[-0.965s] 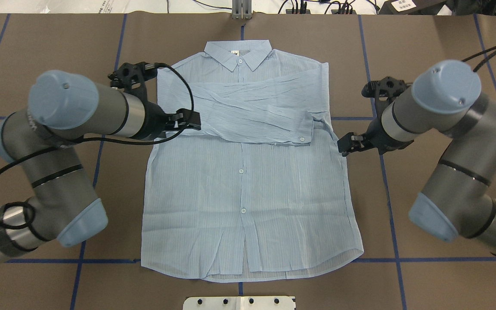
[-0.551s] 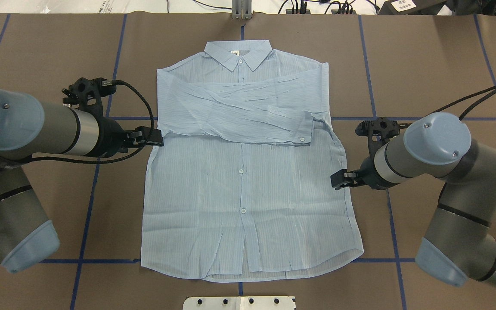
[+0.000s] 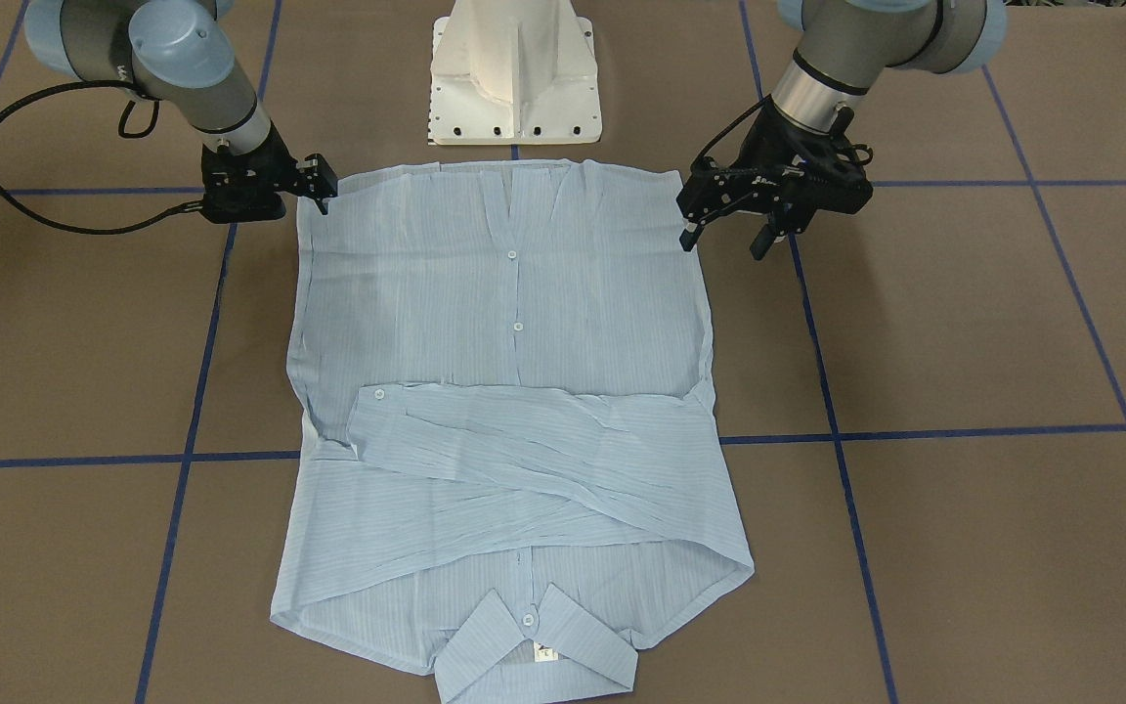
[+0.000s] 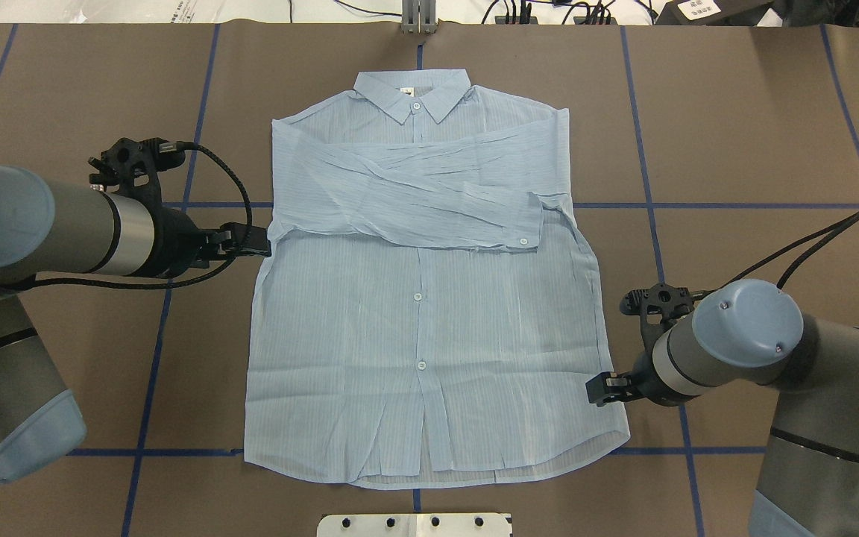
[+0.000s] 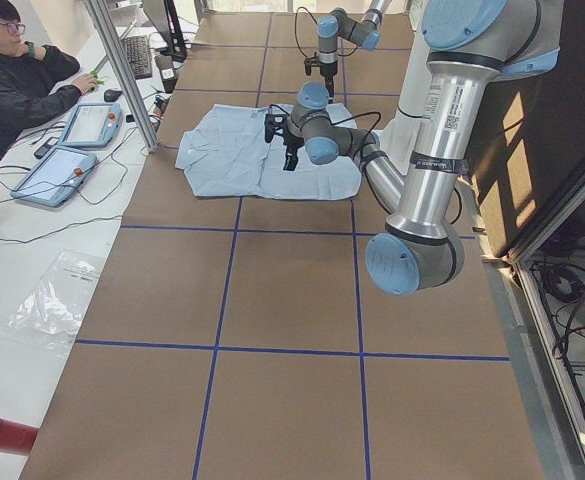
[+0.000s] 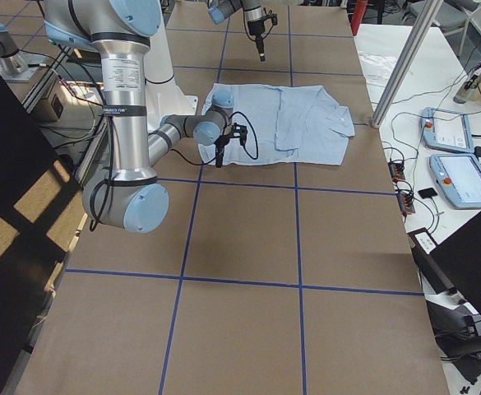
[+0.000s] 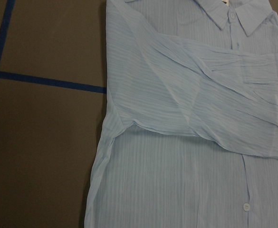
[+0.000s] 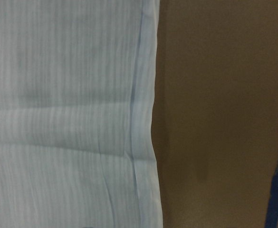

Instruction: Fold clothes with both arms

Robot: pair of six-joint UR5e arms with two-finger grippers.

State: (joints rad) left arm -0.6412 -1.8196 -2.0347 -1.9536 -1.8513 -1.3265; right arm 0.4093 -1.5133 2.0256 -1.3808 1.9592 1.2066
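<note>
Shirt: a light blue, thin, finely striped long-sleeved shirt (image 4: pixel 422 335) lies flat, front up, in the middle of the brown covered table (image 4: pixel 735 134) with blue tape lines. The collar points away from the robot and the hem toward it. The 2 sleeves lie crossed over the chest.
Left gripper: the black 2-finger left gripper (image 3: pixel 723 244) hovers above the shirt's side edge, just below the sleeve fold. Its fingers are apart and hold nothing.
Right gripper: the black 2-finger right gripper (image 4: pixel 599 389) is over the opposite side edge, near the hem corner. Its fingers are apart.
Step (judged): sleeves are done and the arms are lining up for the body fold. No cloth looks pinched.
Next move (judged): both claws need to drop to the edges, pinch the thin layers and lift evenly, so the crossed sleeves do not slide.
Writing: a small white neck label (image 3: pixel 544 653) sits inside the collar, with print too small to read. No brand is legible.
</note>
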